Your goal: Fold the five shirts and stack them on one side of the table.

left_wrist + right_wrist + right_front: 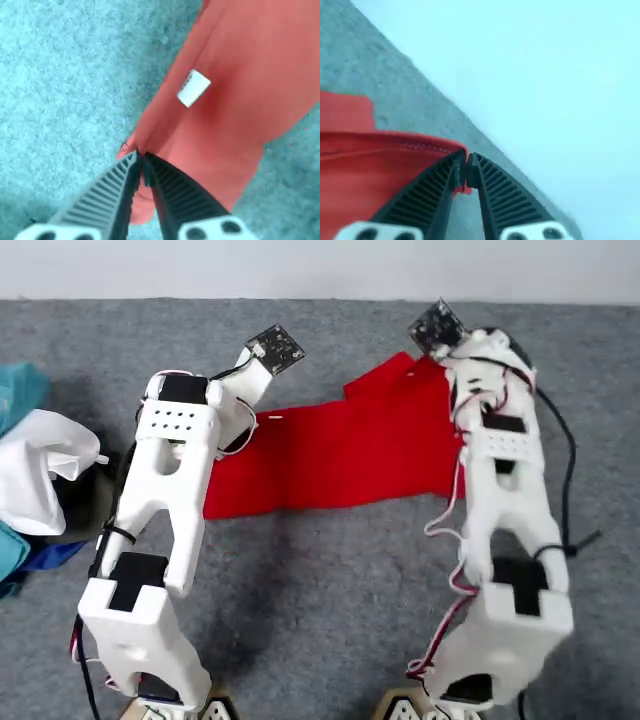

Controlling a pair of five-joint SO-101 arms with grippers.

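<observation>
A red shirt lies spread across the grey table between the two arms. My left gripper is shut on the red shirt at its edge, close to a white tag. In the high view this gripper sits at the shirt's left end. My right gripper is shut on a hemmed edge of the red shirt, lifting it slightly off the table. From above, the right gripper is at the shirt's far right corner.
A heap of other shirts sits at the table's left edge: white, teal, blue and a dark one. The grey table lies bare in front of the red shirt. A pale wall runs behind the table.
</observation>
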